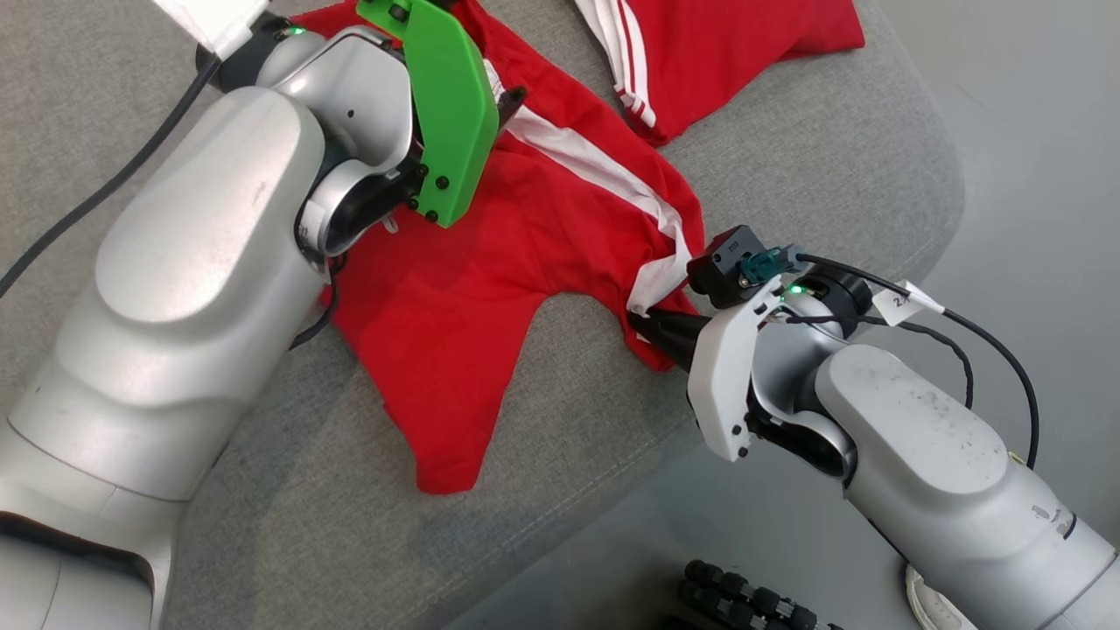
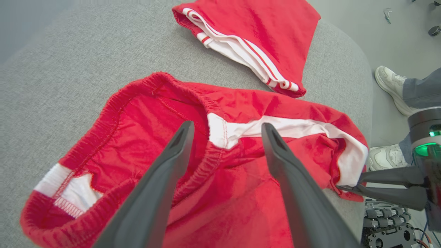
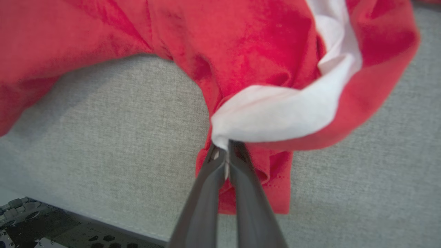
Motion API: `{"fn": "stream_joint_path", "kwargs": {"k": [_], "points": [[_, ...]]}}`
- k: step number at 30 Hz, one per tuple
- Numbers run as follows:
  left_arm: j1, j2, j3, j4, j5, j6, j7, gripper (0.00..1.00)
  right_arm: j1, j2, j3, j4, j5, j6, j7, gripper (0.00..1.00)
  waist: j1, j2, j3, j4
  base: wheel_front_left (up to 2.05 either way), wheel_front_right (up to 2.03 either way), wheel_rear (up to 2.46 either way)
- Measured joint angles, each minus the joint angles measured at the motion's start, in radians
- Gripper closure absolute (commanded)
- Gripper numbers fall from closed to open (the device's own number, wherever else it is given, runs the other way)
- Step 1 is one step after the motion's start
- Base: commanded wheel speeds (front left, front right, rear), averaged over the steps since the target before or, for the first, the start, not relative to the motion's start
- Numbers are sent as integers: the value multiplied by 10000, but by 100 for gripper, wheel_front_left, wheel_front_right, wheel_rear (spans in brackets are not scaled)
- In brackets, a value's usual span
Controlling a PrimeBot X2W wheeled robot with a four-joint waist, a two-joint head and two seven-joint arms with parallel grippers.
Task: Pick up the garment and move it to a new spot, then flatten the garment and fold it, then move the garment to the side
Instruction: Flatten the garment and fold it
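Grey fabric-covered surface (image 1: pixel 787 175), rounded corner. Garment (image 1: pixel 525 236), red with a white stripe, lies rumpled near the front edge, its elastic band bunched under the left arm. Right fingers (image 3: pixel 248 199) pressed together, pinching a white-and-red fold at the garment's corner closest to the surface edge. Left fingers (image 2: pixel 160 179) spread wide above the elastic band, either side of the stripe's end; contact with cloth: cannot tell. Second red garment (image 1: pixel 726 44) lies apart, further back. Person's pale shoes (image 2: pixel 389 82) on the floor beyond.
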Motion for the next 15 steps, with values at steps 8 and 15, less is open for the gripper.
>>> {"fn": "stream_joint_path", "kwargs": {"k": [8,15], "points": [[-157,-65,-228,830,330,-96,-213,0,-261,244,391,462,148,0,-479,100,0,0,38,-261,0,0,0],[-168,142,-259,1415,476,-180,-403,0,-398,353,558,719,326,21,-836,100,0,0,145,-436,0,0,0]]}}
